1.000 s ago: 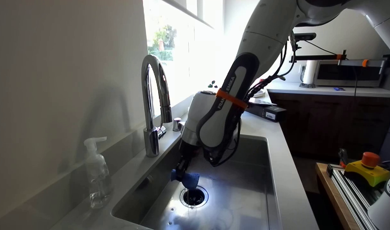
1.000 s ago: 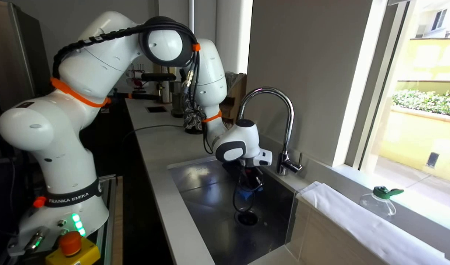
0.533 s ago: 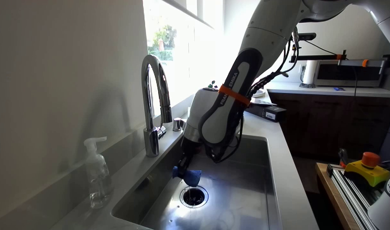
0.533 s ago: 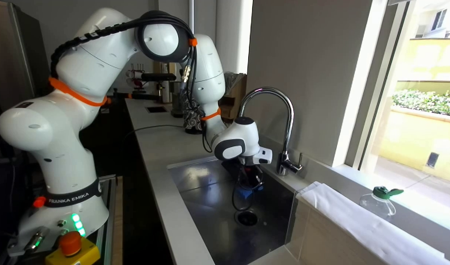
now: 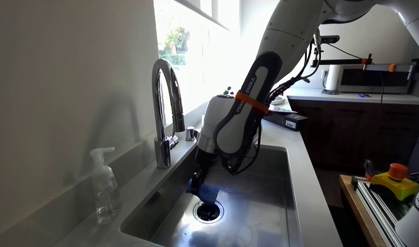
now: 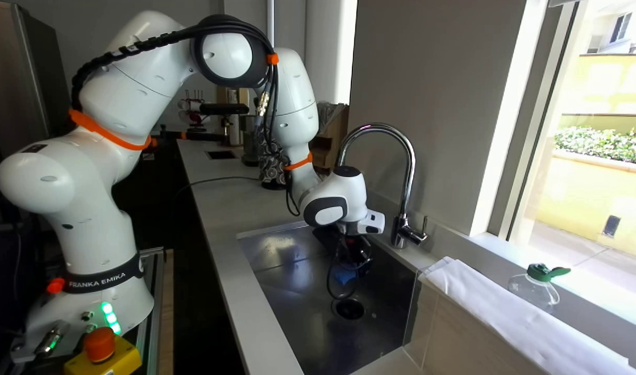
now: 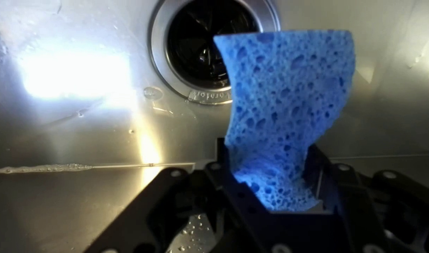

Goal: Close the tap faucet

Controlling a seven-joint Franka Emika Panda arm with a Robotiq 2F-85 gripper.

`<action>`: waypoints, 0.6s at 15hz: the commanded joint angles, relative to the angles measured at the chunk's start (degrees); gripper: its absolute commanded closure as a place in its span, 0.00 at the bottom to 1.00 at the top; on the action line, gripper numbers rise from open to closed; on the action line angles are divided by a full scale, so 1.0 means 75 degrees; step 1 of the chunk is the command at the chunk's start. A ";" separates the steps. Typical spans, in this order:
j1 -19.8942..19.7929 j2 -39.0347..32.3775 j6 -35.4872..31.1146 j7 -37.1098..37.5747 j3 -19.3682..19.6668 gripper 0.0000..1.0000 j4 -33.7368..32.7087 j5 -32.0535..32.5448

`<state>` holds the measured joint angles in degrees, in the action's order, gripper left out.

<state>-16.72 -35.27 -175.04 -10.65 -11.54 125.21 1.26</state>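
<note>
The tap faucet is a tall chrome gooseneck at the sink's wall side, seen in both exterior views (image 5: 162, 154) (image 6: 399, 233). Its small side lever (image 6: 418, 235) sticks out near the base. No water stream shows under the spout. My gripper (image 5: 196, 187) is low inside the sink, below and to the side of the faucet, not touching it. In the wrist view the gripper (image 7: 268, 151) is partly open around a blue sponge (image 7: 288, 88), with a finger against each side. The sponge bulges out beyond the fingertips above the drain. The faucet is out of the wrist view.
The steel sink (image 5: 254, 212) has a round drain (image 5: 208, 212) under the sponge. A clear soap dispenser (image 5: 105, 193) and a small chrome cap (image 5: 190, 133) stand along the wall side. A white cloth (image 6: 521, 312) and a green-capped bottle (image 6: 536, 286) lie beyond the sink.
The arm shifted slightly right in an exterior view, then stayed nearly still. The sponge looks less pinched than before. The thin drip from it to the drain no longer shows.
</note>
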 commanded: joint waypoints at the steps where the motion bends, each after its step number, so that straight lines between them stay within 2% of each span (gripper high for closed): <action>1: 0.0107 0.0146 0.0412 0.0022 0.0088 0.15 0.0001 -0.0111; 3: 0.0106 0.0105 0.0540 0.0005 0.0089 0.01 -0.0063 -0.0132; 9: 0.0206 -0.0021 0.0978 0.0006 0.0180 0.00 -0.0317 -0.0216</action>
<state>-16.62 -35.30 -170.53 -10.65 -11.37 123.93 0.97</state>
